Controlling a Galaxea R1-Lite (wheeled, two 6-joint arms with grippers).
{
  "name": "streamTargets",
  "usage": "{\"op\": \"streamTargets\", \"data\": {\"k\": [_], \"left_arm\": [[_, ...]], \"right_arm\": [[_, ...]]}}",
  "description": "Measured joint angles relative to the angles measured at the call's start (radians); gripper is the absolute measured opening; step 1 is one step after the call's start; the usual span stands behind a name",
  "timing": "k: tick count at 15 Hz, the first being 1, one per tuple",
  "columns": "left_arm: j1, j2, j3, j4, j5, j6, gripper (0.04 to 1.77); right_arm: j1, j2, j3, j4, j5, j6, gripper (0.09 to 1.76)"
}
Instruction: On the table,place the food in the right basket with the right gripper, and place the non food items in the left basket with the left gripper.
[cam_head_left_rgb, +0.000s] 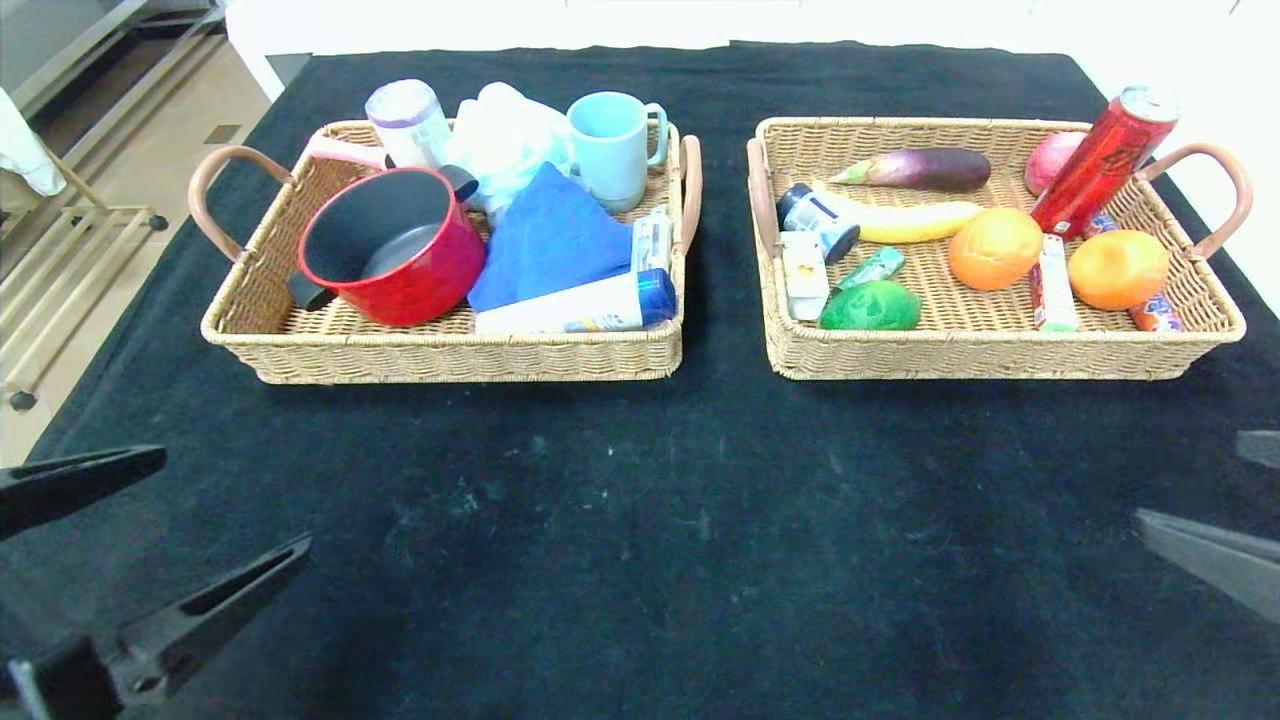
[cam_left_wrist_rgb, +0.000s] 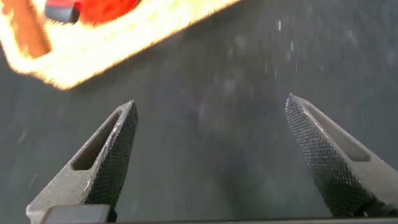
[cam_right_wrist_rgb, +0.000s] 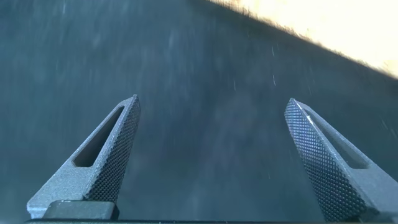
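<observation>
The left basket (cam_head_left_rgb: 450, 355) holds the red pot (cam_head_left_rgb: 420, 280) and the white bottle with a blue cap (cam_head_left_rgb: 560, 312), which lies at its front. The right basket (cam_head_left_rgb: 1000, 355) holds the banana (cam_head_left_rgb: 915, 222), two oranges (cam_head_left_rgb: 995, 248), the green gum pack (cam_head_left_rgb: 872, 268) and the blue-and-white tub (cam_head_left_rgb: 815, 218). My left gripper (cam_head_left_rgb: 236, 498) is open and empty over the black table (cam_head_left_rgb: 640, 520) at the near left. Its wrist view (cam_left_wrist_rgb: 210, 99) shows the basket corner (cam_left_wrist_rgb: 93, 62) and red pot (cam_left_wrist_rgb: 106, 7) beyond. My right gripper (cam_head_left_rgb: 1188, 477) is open and empty at the near right (cam_right_wrist_rgb: 213, 99).
The left basket also holds a light-blue mug (cam_head_left_rgb: 612, 145), a blue cloth (cam_head_left_rgb: 550, 235) and white plastic. The right basket also holds an eggplant (cam_head_left_rgb: 915, 168), a red can (cam_head_left_rgb: 1100, 160) and a green round item (cam_head_left_rgb: 870, 307). The table's left edge drops to the floor (cam_head_left_rgb: 60, 250).
</observation>
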Motion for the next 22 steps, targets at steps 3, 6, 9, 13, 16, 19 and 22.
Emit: {"op": "streamTargets", "data": {"k": [3,6,9,13,16,19,22], "left_arm": [[0.056,-0.126,-0.019,0.116,0.000,0.005,1.72],[0.135,-0.216,-0.025,0.164,-0.019,0.019,1.72],[0.206,-0.297,-0.039,0.261,-0.074,0.019,1.72],[0.301,-0.388,-0.118,0.424,-0.162,0.017,1.72],[0.341,-0.451,-0.230,0.573,-0.199,0.013,1.72],[0.398,-0.504,-0.305,0.657,-0.275,0.011,1.72],[0.473,-0.549,-0.335,0.688,-0.339,0.008,1.72]], "right_arm": [[0.003,-0.123,0.003,0.124,0.002,-0.026,1.70],[-0.023,-0.221,-0.015,0.238,0.004,-0.058,1.70],[-0.075,-0.303,-0.047,0.346,0.042,-0.071,1.70],[-0.148,-0.391,-0.181,0.573,0.088,-0.071,1.71],[-0.210,-0.463,-0.245,0.661,0.100,-0.071,1.71],[-0.288,-0.533,-0.270,0.733,0.107,-0.071,1.71],[-0.393,-0.582,-0.273,0.776,0.166,-0.069,1.71]]}}
